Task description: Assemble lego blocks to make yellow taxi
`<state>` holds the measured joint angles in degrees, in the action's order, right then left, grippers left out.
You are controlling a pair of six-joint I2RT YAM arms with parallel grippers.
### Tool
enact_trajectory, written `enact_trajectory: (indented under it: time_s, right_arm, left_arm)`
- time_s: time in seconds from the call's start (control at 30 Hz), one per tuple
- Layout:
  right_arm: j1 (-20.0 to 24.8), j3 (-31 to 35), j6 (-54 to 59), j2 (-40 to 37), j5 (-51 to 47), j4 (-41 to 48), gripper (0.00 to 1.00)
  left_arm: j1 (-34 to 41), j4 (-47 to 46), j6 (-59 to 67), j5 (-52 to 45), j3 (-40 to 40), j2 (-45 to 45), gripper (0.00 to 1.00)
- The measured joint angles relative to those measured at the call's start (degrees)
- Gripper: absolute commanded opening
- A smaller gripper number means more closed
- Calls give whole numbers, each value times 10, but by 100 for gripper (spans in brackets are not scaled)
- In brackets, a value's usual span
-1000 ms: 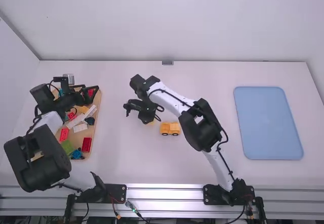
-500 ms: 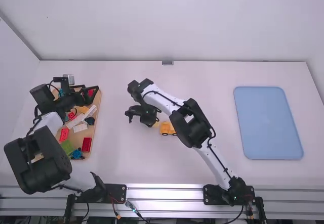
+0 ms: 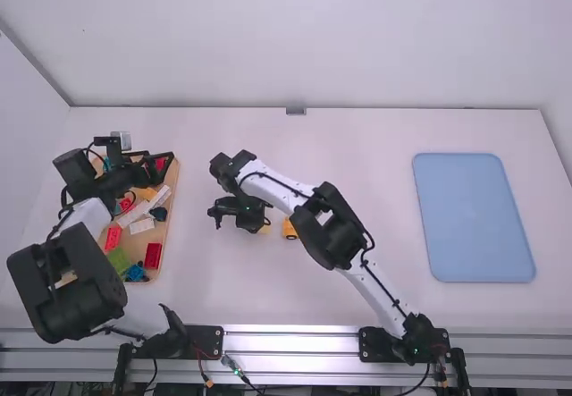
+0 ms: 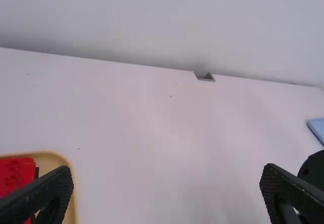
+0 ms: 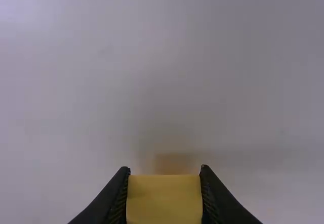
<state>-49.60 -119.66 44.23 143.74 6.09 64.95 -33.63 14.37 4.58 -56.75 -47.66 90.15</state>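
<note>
Right wrist view: your right gripper (image 5: pixel 164 171) is clamped on a yellow block (image 5: pixel 164 198) at bottom centre, pinched by its sides, probably to leave the underside free for stacking. Left wrist view: your left gripper (image 4: pixel 167 176) has its fingers wide apart. High view: the wheeled taxi body (image 3: pixel 290 229) sits near centre, likely for building room; the brick tray (image 3: pixel 166 201) stands at left.

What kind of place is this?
Probably a robot lab or workshop: two white-and-black jointed robot arms stand at a white table, and a shallow tan tray holds colourful plastic toy bricks.
</note>
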Motion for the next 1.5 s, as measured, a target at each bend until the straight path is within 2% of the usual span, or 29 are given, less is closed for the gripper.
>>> enact_trajectory:
  time_s: [0.1,0.13,0.17,0.2,0.23,0.4,0.53,0.73,0.8,0.93,1.07,1.17,1.27,1.3,1.4,1.5]
  right_arm:
    - [2,0,-3,0,-1,0,38]
    - [2,0,-3,0,0,0,48]
    - [2,0,-4,0,-1,0,70]
    - [2,0,-4,0,-1,0,87]
    - [2,0,-3,0,-1,-2,99]
    - [2,-1,5,0,-1,-10,99]
    - [8,-32,9,0,0,12,99]
    - [34,-159,28,0,35,97,99]
    - [42,-177,30,-5,49,101,98]
    - [75,-184,17,-38,72,83,99]
    - [121,-174,-20,-76,79,41,99]
    - [154,-112,-51,-119,77,-19,99]
    - [179,-11,-79,-171,63,-96,99]
    - [184,28,-84,-191,58,-124,98]
    - [193,202,-95,-283,58,-228,99]
    - [202,314,-89,-353,79,-287,99]
  left_arm:
    - [0,0,0,0,0,0,99]
    - [0,0,0,0,0,0,99]
    - [0,0,0,0,0,0,99]
    - [0,0,0,0,0,0,99]
    - [0,0,0,0,0,0,99]
    - [0,-5,0,0,0,0,99]
    - [0,-21,0,0,0,0,99]
    - [0,-33,4,-2,0,0,99]
    - [2,-39,16,-7,0,0,99]
    - [20,-82,96,-45,0,0,99]
    - [76,-122,200,-77,0,0,99]
    - [132,-137,257,-73,0,0,99]
    - [201,-165,328,-49,0,0,99]
    - [225,-180,357,-40,0,0,99]
    - [302,-213,451,-16,0,0,99]
    - [347,-228,508,-4,0,0,99]
